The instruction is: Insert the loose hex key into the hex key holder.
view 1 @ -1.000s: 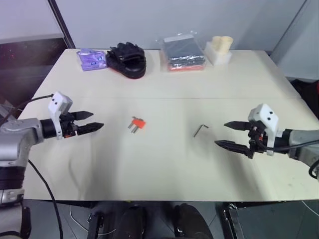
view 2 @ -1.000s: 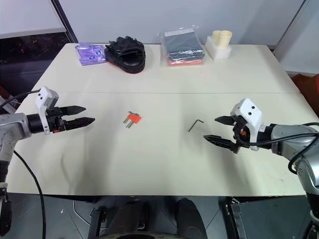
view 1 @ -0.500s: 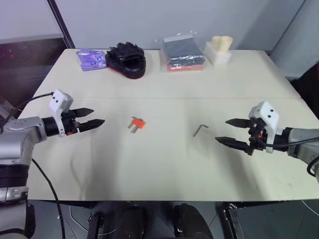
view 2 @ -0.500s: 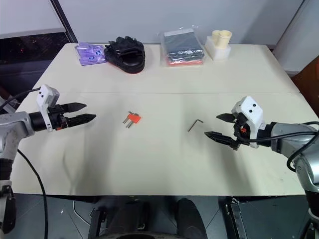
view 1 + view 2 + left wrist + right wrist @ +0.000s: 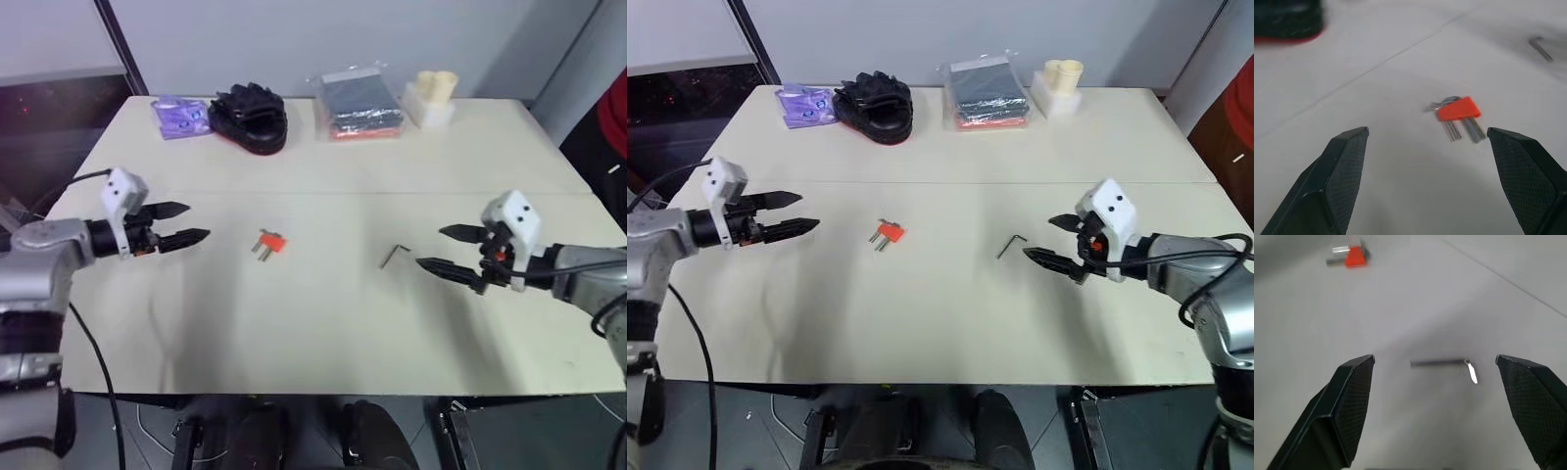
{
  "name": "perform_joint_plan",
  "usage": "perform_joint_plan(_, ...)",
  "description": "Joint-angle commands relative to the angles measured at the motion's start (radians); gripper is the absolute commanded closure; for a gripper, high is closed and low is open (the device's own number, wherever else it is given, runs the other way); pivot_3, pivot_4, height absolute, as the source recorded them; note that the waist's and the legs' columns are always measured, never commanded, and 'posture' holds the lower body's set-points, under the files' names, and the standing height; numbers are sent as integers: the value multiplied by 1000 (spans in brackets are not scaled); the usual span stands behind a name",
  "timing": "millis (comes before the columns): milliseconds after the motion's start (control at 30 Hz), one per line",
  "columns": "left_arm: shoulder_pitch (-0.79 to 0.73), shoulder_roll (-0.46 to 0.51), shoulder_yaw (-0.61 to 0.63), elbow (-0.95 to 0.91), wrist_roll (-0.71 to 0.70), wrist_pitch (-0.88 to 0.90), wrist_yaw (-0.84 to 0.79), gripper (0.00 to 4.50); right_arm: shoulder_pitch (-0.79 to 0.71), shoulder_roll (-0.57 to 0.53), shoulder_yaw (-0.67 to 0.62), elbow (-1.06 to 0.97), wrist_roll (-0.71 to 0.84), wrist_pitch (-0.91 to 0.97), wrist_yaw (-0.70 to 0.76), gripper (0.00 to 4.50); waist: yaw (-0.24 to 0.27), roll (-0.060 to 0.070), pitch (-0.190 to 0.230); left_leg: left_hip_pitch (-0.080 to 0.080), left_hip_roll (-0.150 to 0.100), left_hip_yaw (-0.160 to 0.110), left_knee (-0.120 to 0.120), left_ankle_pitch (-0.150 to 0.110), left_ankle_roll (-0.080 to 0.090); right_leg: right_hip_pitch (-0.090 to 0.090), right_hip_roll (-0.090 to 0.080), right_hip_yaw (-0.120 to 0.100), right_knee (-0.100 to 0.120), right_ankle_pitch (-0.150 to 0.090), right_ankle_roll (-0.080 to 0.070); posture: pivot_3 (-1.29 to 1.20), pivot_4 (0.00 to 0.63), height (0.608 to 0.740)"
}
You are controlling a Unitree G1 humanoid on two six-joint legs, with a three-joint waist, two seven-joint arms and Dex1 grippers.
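The loose hex key, a thin dark L-shaped rod, lies flat near the middle of the cream table; the right wrist view has it straight ahead between the fingers. My right gripper hovers open just to its right, tips pointing at it. The hex key holder, a small red-orange block with short grey keys sticking out, lies left of centre and shows ahead in the left wrist view. My left gripper is open, well to the holder's left and aimed toward it.
Along the table's far edge sit a purple packet, black gloves, a bagged dark stack and a cream block with cups. A seam crosses the tabletop behind both tools.
Both grippers have crept inward: the right one toward the loose hex key, the left one slightly up and toward the holder while rolling. Both stayed open; the key and holder have not moved.
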Motion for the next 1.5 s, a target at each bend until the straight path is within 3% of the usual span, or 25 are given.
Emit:
perform_joint_plan(33,-102,1,-46,112,53,-91,-92,442,-58,43,14,-11,44,34,-14,363,-1,0,0,0,0,0,0,0,0,0,0,0,0,0,0,0,150,740)
perform_joint_plan(233,-283,-65,-134,357,153,-221,-200,442,-170,159,126,-26,47,86,-68,363,-3,0,0,-1,-1,1,1,0,0,0,2,-1,1,0,0,0,150,740)
perform_joint_plan(333,-303,-75,-147,416,178,-253,-227,442,-221,237,238,5,-41,61,-136,363,-20,0,0,-1,-1,1,2,0,1,-1,3,-1,2,0,1,0,150,740)
perform_joint_plan(700,-277,-69,-130,411,194,-240,-268,442,-390,548,500,419,-344,-277,-190,363,-32,0,0,-1,0,2,2,0,1,-3,6,-1,3,0,1,0,150,740)
perform_joint_plan(967,-198,-47,-102,300,167,-180,-254,442,-485,684,538,687,-456,-474,-149,363,-34,0,0,-1,0,1,2,0,1,-3,5,-1,4,0,1,0,150,740)
perform_joint_plan(1500,-57,-25,-47,83,108,-56,-179,442,-572,864,509,1080,-584,-665,-175,363,-49,0,0,0,0,1,2,1,-1,-4,4,-1,7,0,1,0,150,740)
